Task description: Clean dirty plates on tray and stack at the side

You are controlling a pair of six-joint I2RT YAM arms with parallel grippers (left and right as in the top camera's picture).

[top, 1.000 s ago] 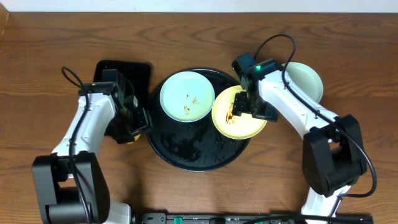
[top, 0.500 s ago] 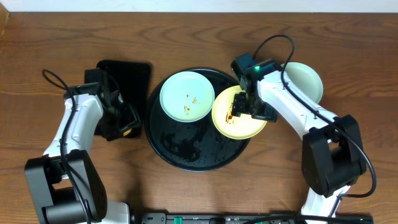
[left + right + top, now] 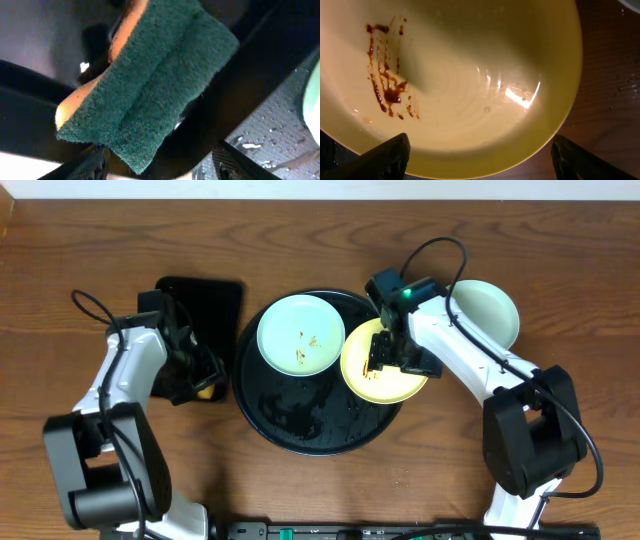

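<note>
Left pincer (image 3: pixel 203 385) hangs part open over the sponge (image 3: pixel 206 392) in the rect. black tray (image 3: pixel 215 298), w/ the round tray (image 3: pixel 300 435) just to its right. Right pincer (image 3: pixel 398 360) hangs wide above the smeared yellow plate (image 3: pixel 395 387) at the tray's edge. Dirty mint plate (image 3: pixel 300 330) sits to its left, clean-looking mint plate (image 3: pixel 492 310) to its right on the surface (image 3: pixel 80 240).

Left wrist: sponge's green scrub face fills the view.

Right wrist: pincer spread, nothing held, brown streaks beneath.

Prob. step: picking up the sponge to scrub the yellow plate. Next: steady its rim, bring the sponge across.
</note>
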